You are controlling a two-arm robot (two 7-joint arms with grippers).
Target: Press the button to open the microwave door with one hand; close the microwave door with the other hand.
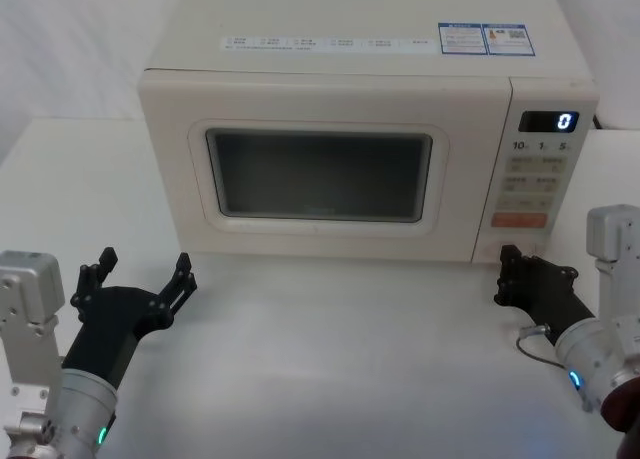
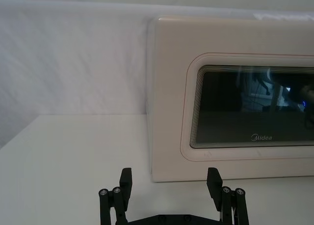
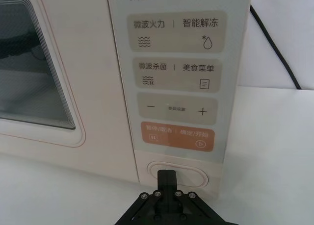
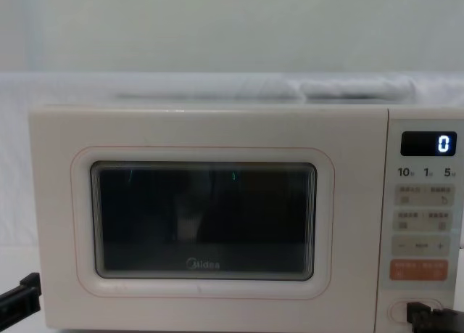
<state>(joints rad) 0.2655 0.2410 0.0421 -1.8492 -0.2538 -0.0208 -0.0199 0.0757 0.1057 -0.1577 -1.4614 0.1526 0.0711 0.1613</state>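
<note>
From the head camera I see the microwave [image 1: 330, 139] standing at the far middle of the white table [image 1: 330, 359], its face turned toward me. The microwave door [image 1: 320, 169] sits flush with the cabinet and appears fully closed, with no gap along its right edge where it meets the control strip [image 1: 538, 169]. The display [image 1: 548, 121] at the top of that strip reads 0. My right gripper [image 1: 510, 271] is at about 4 o'clock from the door window, low against the bottom of the control strip. In the right wrist view its fingers [image 3: 166, 178] are drawn together into a single tip, which lies over the oval door-release button [image 3: 177, 172] beneath the orange pad [image 3: 177, 136]; I judge it to be touching, but from this angle I cannot confirm that the button is depressed. My left gripper [image 1: 142, 276] rests near the table at about 8 o'clock from the door, well apart from the oven front, its fingers [image 2: 126, 181] spread wide and holding nothing. In the left wrist view it faces the door's lower left corner, well to the left of the Midea logo [image 2: 261, 137].
</note>
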